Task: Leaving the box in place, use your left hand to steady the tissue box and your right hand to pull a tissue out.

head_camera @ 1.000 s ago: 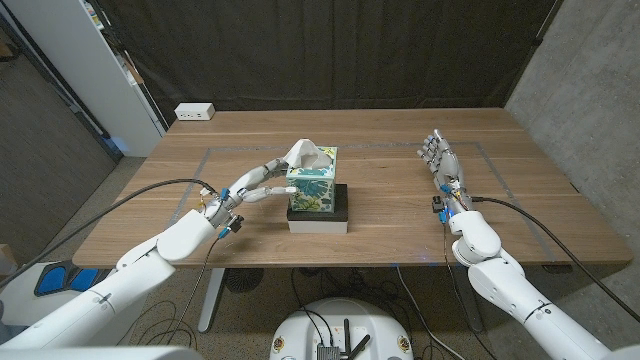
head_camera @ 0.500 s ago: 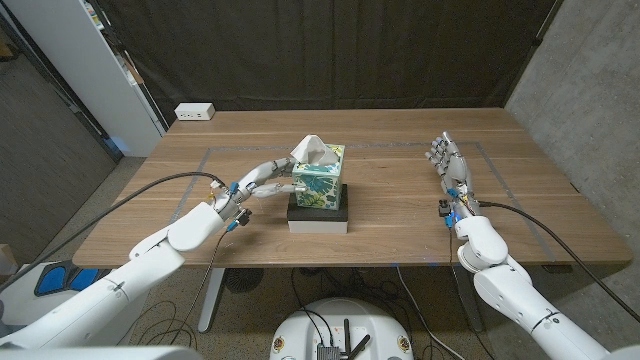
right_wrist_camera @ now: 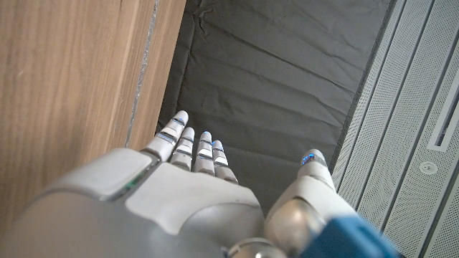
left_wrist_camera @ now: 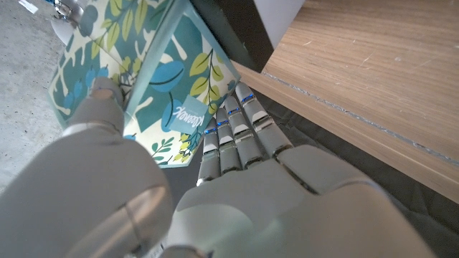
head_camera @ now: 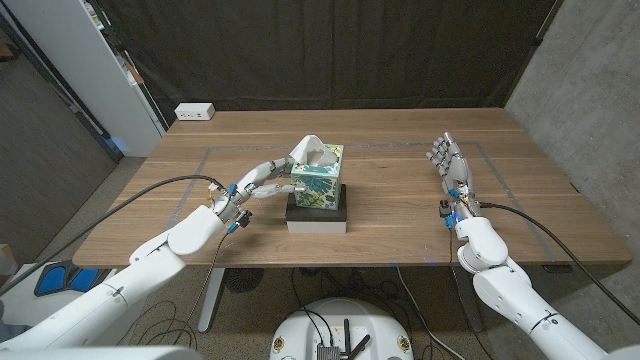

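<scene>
The cube-shaped tissue box with a teal and green leaf pattern is standing on a flat block, black on top and white on its sides, near the middle of the brown wooden table. A white tissue is sticking up from the top of the box. The left hand is grasping the box from the box's left side, with its fingers lying against the patterned wall. The right hand is hovering well apart from the box on its right side, released, with fingers stretched out and holding nothing.
</scene>
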Controlling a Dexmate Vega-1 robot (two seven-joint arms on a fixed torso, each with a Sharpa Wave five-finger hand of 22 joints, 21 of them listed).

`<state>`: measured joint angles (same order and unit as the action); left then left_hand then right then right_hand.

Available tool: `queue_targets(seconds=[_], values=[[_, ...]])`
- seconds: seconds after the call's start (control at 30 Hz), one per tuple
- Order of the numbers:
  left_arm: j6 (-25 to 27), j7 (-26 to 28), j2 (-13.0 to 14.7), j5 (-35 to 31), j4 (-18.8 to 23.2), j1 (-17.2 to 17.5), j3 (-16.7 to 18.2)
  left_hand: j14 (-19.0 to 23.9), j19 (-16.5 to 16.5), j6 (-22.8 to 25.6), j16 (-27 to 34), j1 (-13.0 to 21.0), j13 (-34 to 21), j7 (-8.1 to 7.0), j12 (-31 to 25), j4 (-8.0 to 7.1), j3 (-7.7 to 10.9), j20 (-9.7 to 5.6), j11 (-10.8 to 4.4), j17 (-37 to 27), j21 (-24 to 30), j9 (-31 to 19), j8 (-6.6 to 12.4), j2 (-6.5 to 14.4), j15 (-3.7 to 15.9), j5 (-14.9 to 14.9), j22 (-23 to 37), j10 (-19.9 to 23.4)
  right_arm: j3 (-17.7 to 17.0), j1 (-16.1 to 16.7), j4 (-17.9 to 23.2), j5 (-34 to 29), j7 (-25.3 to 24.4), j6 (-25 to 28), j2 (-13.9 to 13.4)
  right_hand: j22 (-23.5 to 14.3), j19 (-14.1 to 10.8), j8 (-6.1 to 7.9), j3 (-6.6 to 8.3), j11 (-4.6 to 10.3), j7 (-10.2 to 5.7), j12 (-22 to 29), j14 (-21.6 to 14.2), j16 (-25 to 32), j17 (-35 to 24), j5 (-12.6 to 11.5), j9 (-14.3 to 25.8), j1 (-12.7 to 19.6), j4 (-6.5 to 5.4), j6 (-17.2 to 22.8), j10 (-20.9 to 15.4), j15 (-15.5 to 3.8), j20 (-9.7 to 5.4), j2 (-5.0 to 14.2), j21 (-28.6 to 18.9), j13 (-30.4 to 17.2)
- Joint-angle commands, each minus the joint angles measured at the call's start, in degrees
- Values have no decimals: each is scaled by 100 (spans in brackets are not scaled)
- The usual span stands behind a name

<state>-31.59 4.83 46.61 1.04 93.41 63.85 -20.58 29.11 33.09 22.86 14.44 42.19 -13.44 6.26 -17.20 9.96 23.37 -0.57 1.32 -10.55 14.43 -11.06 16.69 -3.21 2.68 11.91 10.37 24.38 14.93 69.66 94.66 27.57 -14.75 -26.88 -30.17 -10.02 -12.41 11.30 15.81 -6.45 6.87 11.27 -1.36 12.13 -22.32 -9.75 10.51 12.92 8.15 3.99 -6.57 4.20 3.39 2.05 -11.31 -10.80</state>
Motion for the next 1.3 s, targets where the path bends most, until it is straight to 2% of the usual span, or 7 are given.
queue_targets(seconds=[0.03, 0.23, 0.27, 0.4, 0.77, 0.87, 1.3], values=[[160, 386, -69, 2, 333, 303, 238, 202, 136, 258, 68, 150, -41, 67, -61, 2, 74, -4, -50, -12, 60, -34, 76, 116, 172, 66, 29, 177, -12, -41, -40, -13, 52, -16, -8, -5, -27, -7, 1, 6, 73, 23, -21, 38, -2, -31, 15, 60, 30, 12, -49, 40, 27, 1, 2, -32], [316, 416, -132, 95, 475, 395, 248, 290, 207, 332, 79, 245, -64, 75, -85, -10, 75, -40, -47, -23, 77, -42, 66, 179, 181, 76, 39, 299, -2, -75, -88, 37, 133, 1, -28, -5, -26, -8, 1, -1, 77, 26, -20, 38, 2, -32, 15, 59, 29, 10, -58, 38, 32, 2, 2, -33], [119, 396, -181, 124, 367, 356, 216, 317, 215, 350, 87, 248, -66, 74, -88, -14, 73, -44, -49, -25, 78, -43, 69, 185, 183, 76, 40, 314, 3, -83, -82, 53, 142, 28, -34, -5, -25, -8, 1, -2, 83, 25, -19, 38, 2, -32, 15, 59, 29, 9, -57, 36, 30, 2, 2, -33], [261, 573, -244, 175, 628, 556, 318, 384, 259, 461, 98, 310, -80, 70, -107, -12, 69, -43, -65, -30, 89, -46, 90, 211, 191, 83, 44, 405, 13, -109, -69, 60, 179, 89, -79, -5, -23, -10, 2, 0, 86, 25, -18, 37, 4, -32, 15, 59, 29, 5, -58, 35, 34, 4, 3, -33], [984, 793, 57, -23, 1464, 1072, 760, 400, 282, 455, 86, 357, -97, 92, -90, -23, 51, -23, -57, -37, 90, -49, 56, 240, 165, 89, 48, 423, -24, -87, 25, 75, 222, 125, -178, -5, -27, -1, 4, 3, 100, 24, -19, 38, 10, -33, 15, 61, 28, 30, -61, 39, 19, 8, 0, -33], [1026, 683, 122, 108, 1584, 1117, 833, 372, 254, 419, 62, 418, -106, 111, -72, -29, 104, 11, -29, -42, 77, -52, 23, 350, 143, 113, 51, 398, -42, -68, 86, 94, 250, 162, -230, -6, -29, 3, 5, 4, 102, 26, -22, 39, 12, -33, 15, 62, 28, 40, -67, 38, 19, 9, -1, -33], [1217, 411, 225, 521, 1978, 1287, 1114, 399, 254, 451, 0, 299, -126, 120, -51, -74, 62, 20, -17, -18, 68, -58, -13, 299, 128, 119, 55, 403, -100, -24, 353, 77, 227, 308, -353, -6, -70, 15, 10, 18, 125, 30, -63, 56, 23, -34, 14, 65, 26, 85, -92, 29, -3, 20, -16, -33]])
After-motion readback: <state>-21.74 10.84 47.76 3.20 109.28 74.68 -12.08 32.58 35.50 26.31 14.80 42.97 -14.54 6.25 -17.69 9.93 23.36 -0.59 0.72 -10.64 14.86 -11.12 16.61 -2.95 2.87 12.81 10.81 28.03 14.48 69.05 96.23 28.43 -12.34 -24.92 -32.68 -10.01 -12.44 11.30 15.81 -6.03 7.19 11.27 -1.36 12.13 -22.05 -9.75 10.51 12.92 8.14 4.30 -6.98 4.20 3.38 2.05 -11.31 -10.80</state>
